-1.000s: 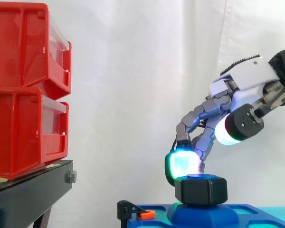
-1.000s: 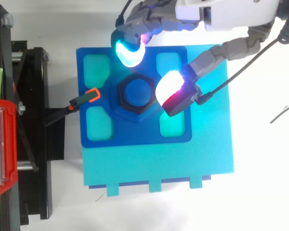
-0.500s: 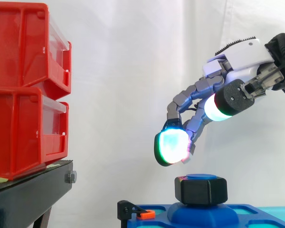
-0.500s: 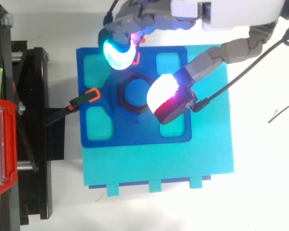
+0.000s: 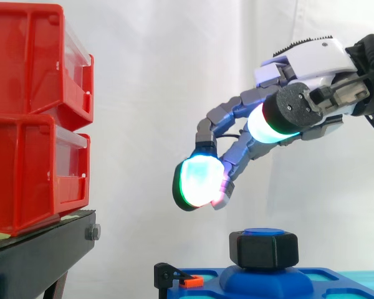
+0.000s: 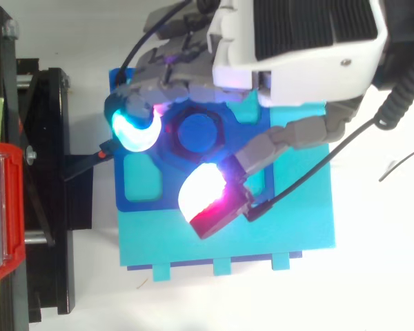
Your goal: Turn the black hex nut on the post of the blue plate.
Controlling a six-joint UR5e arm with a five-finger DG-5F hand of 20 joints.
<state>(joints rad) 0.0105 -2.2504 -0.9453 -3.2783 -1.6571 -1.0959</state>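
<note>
The black hex nut [image 5: 263, 250] sits on the blue post [image 6: 197, 132] at the middle of the blue plate [image 6: 152, 195]. My hand [image 5: 302, 109] hovers well above the nut, clear of it, with its fingers spread and loosely bent and nothing held. One glowing green fingertip [image 5: 198, 182] hangs up and to the left of the nut. Seen from above, the hand [image 6: 297, 41] covers the plate's far part, with a cyan fingertip [image 6: 133, 129] left of the post and a white-red pad [image 6: 208, 200] over the plate's near side.
Stacked red bins [image 5: 34, 118] rest on a black stand [image 5: 37, 252] at the left. An orange-tipped black clamp [image 5: 177, 278] grips the plate's left edge. The plate lies on a cyan base [image 6: 228, 238]. A white curtain hangs behind.
The hand has lifted off the nut and swung up and left; its fingers have spread apart. The nut stays on the post.
</note>
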